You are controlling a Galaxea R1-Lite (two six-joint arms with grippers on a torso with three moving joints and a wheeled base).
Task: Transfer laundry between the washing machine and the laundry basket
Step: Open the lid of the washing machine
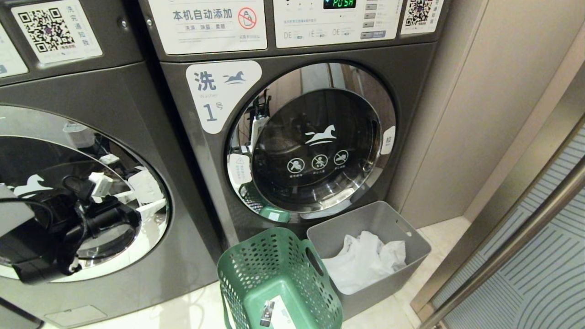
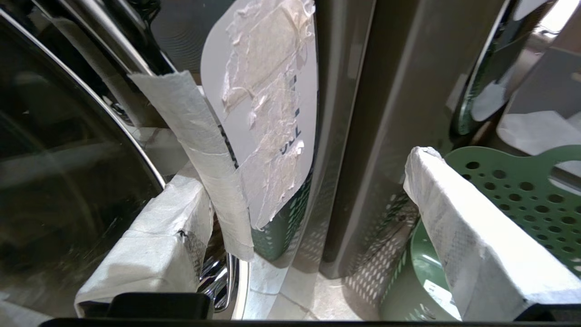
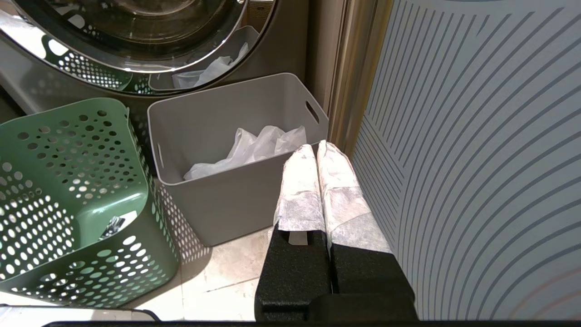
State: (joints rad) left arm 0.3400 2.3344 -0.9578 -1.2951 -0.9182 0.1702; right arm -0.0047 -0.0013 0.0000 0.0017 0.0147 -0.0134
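- Laundry room, 2 dark grey front-loaders side by side: the washing machine on the left, its round chrome-rimmed door shut, and the like machine marked 1 on the right, door also shut.
- Left gripper hovers at the washing machine's door edge with its jaws spread wide and nothing between them; 1 tape-wrapped finger sits against the chrome rim, the other stands out short of the laundry basket.
- A taped white label shows on the machine front between those fingers.
- Green laundry basket stands on the pale tiled floor in front of the machine marked 1, just beside a grey bin; no red or yellow-orange garment shows inside it, only a small tag on its bottom.
- White cloth lies crumpled in the grey bin.
- Right gripper hangs low beside a striped glass panel, near the bin's corner, its 2 wrapped fingers pressed together and holding nothing.
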